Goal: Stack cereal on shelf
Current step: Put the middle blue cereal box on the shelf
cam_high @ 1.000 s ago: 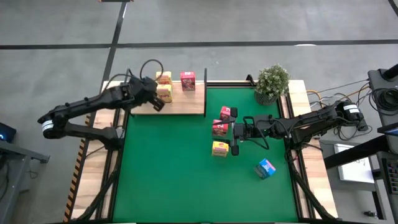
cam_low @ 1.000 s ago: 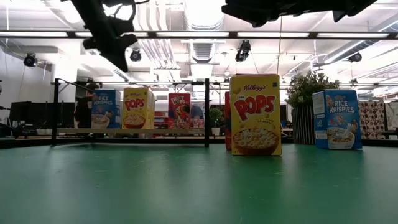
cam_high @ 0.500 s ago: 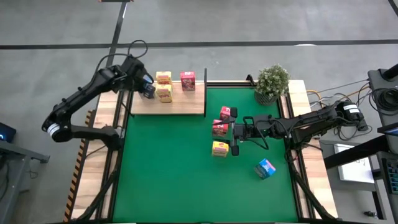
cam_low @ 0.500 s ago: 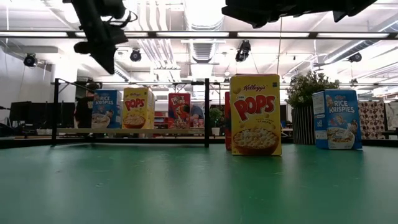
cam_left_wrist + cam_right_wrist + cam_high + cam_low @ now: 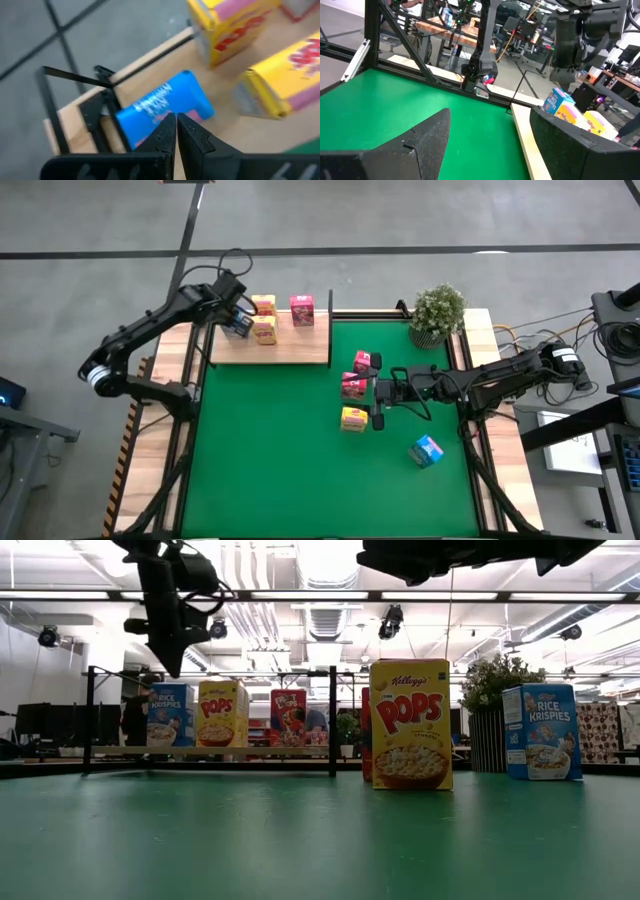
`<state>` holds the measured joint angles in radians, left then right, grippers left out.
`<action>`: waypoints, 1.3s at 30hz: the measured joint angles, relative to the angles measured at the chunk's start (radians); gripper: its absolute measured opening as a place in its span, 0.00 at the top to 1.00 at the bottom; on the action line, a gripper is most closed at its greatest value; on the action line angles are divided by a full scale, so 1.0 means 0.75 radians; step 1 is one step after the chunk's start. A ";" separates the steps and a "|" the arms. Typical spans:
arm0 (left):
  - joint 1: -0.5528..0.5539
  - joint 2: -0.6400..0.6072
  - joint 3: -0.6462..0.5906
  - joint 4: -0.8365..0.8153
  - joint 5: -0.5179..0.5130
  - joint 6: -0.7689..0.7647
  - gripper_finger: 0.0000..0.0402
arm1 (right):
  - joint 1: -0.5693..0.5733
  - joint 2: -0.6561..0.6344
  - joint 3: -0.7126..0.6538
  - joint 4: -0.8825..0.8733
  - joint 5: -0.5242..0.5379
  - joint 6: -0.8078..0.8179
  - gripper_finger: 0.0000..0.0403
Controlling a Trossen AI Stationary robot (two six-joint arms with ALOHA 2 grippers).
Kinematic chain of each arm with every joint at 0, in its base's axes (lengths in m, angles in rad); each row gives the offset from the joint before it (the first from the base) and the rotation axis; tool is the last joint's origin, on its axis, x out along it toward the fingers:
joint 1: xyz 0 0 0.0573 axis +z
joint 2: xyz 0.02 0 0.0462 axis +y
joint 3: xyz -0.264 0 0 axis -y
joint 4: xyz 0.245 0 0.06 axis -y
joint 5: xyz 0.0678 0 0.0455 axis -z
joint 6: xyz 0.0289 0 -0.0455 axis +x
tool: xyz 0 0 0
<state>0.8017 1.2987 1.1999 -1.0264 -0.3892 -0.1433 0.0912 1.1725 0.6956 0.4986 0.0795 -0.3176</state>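
Your left gripper (image 5: 238,323) is pinched fully closed with nothing in it, hanging over the shelf (image 5: 290,348) right above the blue box (image 5: 165,107) at its left end. Two yellow boxes (image 5: 263,319) and a pink one (image 5: 302,310) sit on the shelf too. Your right gripper (image 5: 378,401) is spread wide over the mat (image 5: 270,460), empty, near the yellow box (image 5: 352,419) and two pink ones (image 5: 357,375); another blue box (image 5: 427,450) lies apart.
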 joint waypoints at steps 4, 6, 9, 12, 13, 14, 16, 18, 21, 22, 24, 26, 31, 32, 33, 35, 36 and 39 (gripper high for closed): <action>0.002 0.023 -0.006 0.002 -0.058 0.001 1.00 | 0.000 0.000 0.000 0.000 0.000 0.003 0.35; 0.002 0.039 -0.017 0.003 -0.055 0.001 1.00 | 0.000 0.000 0.000 0.000 0.000 0.003 0.35; -0.001 0.063 -0.031 0.007 -0.068 0.001 1.00 | 0.000 0.000 0.000 0.000 0.000 0.003 0.35; 0.000 0.080 -0.037 0.014 -0.079 0.001 1.00 | 0.000 0.000 0.000 0.000 0.000 0.003 0.35; 0.000 0.084 -0.038 0.018 -0.081 0.001 1.00 | 0.000 0.000 0.000 0.000 0.000 0.003 0.35; 0.000 0.087 -0.038 0.021 -0.083 0.001 1.00 | 0.000 0.000 0.000 0.000 0.000 0.003 0.35; 0.000 0.089 -0.039 0.036 -0.089 0.005 1.00 | 0.000 0.000 0.000 0.000 0.000 0.002 0.35; 0.000 0.089 -0.040 0.043 -0.132 0.006 1.00 | 0.000 0.000 0.000 0.000 0.000 0.002 0.35; 0.001 0.089 -0.042 0.042 -0.167 0.006 1.00 | 0.000 0.000 0.000 -0.001 0.000 0.001 0.35; 0.001 0.089 -0.042 0.042 -0.169 0.006 1.00 | 0.000 0.000 0.000 0.000 0.000 -0.001 0.35; 0.001 0.090 -0.042 0.044 -0.170 0.006 1.00 | 0.000 0.000 0.000 0.000 0.000 -0.001 0.35; 0.000 0.090 -0.043 0.056 -0.172 0.008 1.00 | 0.000 0.000 0.000 0.000 0.000 -0.001 0.35; 0.001 0.090 -0.043 0.099 -0.199 0.049 1.00 | 0.000 0.000 0.000 0.000 0.000 0.002 0.35; 0.001 0.091 -0.044 0.112 -0.201 0.054 1.00 | 0.000 0.000 0.000 0.000 0.000 0.002 0.35; 0.001 0.090 -0.045 0.125 -0.201 0.063 1.00 | 0.000 0.000 0.000 0.000 0.000 0.003 0.35; 0.001 0.091 -0.045 0.137 -0.201 0.073 1.00 | 0.000 0.000 0.000 0.000 0.000 0.003 0.35; 0.001 0.091 -0.046 0.135 -0.201 0.074 1.00 | 0.000 0.000 0.000 -0.001 0.000 0.003 0.35; 0.001 0.091 -0.053 0.129 -0.205 0.071 1.00 | 0.000 0.000 0.000 0.000 0.000 0.003 0.35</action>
<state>0.8023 1.3666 1.1600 -0.9297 -0.5426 -0.0904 0.0913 1.1725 0.6956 0.4984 0.0795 -0.3157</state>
